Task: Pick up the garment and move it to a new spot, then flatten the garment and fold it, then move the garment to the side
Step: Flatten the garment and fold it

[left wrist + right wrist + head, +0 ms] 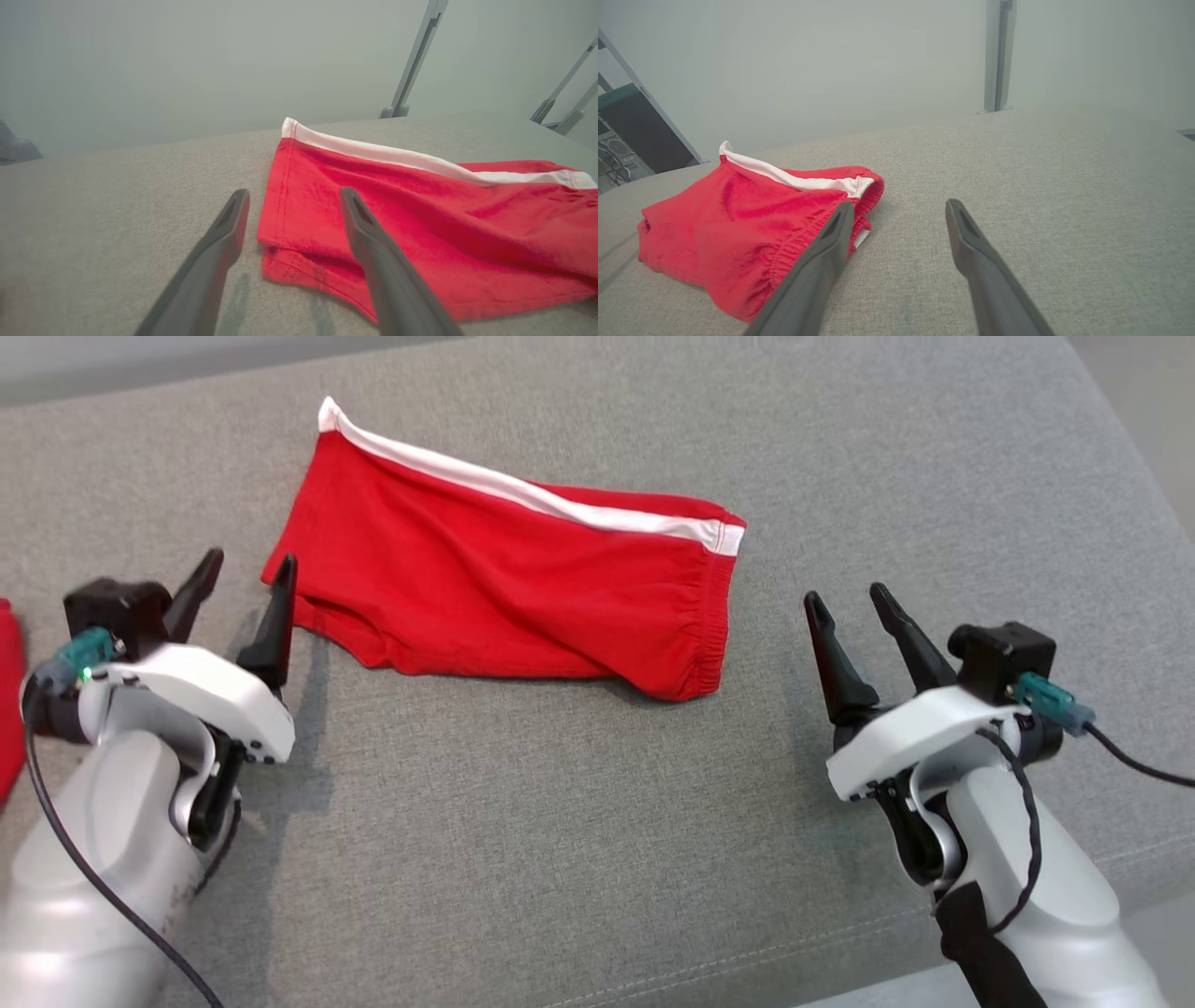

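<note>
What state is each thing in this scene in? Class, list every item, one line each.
red shorts: folded double, lying on the grey cushion, held by neither gripper
left gripper: open, empty, at the shorts' hem end
right gripper: open, empty, apart from the waistband end
red cloth: at the head view's left edge, mostly cut off, state unclear

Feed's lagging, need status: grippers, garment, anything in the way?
Left gripper open, empty, at garment left edge. Right gripper open, empty, right of it. Garment lies on grey cushion. Other red cloth far left.
</note>
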Tool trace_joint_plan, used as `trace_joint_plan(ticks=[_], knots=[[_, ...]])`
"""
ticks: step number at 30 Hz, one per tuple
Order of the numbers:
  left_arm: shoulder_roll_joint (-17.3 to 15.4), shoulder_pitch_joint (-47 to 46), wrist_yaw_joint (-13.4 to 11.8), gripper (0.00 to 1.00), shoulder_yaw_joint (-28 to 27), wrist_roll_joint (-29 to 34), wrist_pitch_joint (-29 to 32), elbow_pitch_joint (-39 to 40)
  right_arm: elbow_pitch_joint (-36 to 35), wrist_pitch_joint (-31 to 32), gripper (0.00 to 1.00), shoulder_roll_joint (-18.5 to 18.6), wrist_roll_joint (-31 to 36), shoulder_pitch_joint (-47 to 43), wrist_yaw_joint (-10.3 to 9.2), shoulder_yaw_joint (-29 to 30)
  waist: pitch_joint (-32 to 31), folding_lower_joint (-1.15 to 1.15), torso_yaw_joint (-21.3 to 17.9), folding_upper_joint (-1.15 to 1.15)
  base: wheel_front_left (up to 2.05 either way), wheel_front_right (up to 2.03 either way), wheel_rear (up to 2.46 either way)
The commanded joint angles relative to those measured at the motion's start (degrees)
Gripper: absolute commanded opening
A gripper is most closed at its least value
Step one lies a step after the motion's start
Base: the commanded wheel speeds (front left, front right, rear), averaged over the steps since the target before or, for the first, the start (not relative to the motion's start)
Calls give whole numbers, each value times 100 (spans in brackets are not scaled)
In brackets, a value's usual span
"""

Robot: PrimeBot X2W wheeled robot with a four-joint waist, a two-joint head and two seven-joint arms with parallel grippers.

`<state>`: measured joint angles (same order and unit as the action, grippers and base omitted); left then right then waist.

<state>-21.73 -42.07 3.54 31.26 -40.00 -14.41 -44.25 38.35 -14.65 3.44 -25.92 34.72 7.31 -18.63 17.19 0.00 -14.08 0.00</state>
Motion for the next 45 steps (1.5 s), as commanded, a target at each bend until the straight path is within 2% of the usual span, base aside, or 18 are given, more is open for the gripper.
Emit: trace_joint_plan(ticks=[1,11,22,25,29,30,31,32,33,40,45], knots=[[-160,15,24,100,-319,95,-58,90,-216,-35,100,-56,121,-139,18,11,-122,0,2,0,0,0,0],[133,260,159,100,-1020,521,-59,-266,-951,-35,100,-53,698,-621,18,644,-43,0,-251,0,0,0,0],[139,46,-204,100,-1580,785,-59,-928,-1438,-35,100,-56,793,-804,18,783,234,0,-678,0,0,0,0],[168,-1,-240,100,-1661,802,-59,-1120,-1489,-35,100,-56,782,-837,18,815,277,0,-733,0,0,0,0],[278,-41,-139,100,-1717,790,-59,-1281,-1526,-35,100,-56,772,-855,18,849,317,0,-750,0,0,0,0],[325,-48,-110,79,-1733,779,-59,-1304,-1529,-35,100,-56,773,-853,18,858,324,0,-742,0,0,0,0],[364,-53,-78,41,-1719,798,-59,-1323,-1532,-35,100,-56,771,-847,18,864,328,0,-732,0,0,0,0],[402,-59,-50,17,-1720,800,-59,-1346,-1538,-35,100,-56,765,-842,18,868,333,0,-720,0,0,0,0],[434,-67,-32,0,-1730,801,-59,-1369,-1546,-35,100,-56,760,-839,18,866,336,0,-705,0,0,0,0],[556,-60,70,0,-1757,931,-59,-1403,-1534,-35,100,-56,751,-786,18,844,288,0,-573,0,0,0,0],[639,99,33,0,-1857,1076,-59,-1172,-1496,-35,100,-56,776,-804,18,875,184,0,-453,0,0,0,0]])
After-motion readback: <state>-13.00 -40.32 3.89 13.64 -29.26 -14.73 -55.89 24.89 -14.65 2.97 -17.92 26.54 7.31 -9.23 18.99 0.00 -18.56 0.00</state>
